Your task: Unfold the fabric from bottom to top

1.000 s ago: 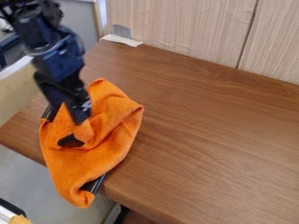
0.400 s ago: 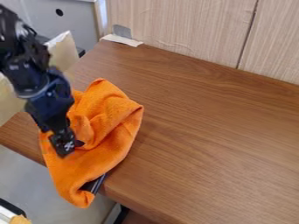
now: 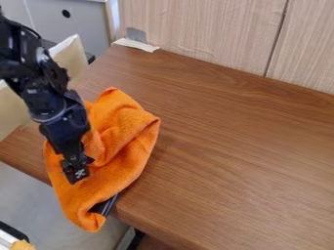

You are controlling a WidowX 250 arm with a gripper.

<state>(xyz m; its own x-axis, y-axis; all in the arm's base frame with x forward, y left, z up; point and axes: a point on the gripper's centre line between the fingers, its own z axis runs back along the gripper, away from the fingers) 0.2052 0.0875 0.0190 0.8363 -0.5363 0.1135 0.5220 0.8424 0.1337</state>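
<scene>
Orange cloth (image 3: 127, 146) bunched at surface (image 3: 221, 161) edge, overhung at one corner, gripper (image 3: 77, 175) positioned over it, state of fingers can't be told

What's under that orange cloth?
Part of the wooden table lies under the orange cloth, and a dark, shiny bar pokes out near its lower end. The rest is covered, so I can't tell how far the bar runs or what else is there.
</scene>
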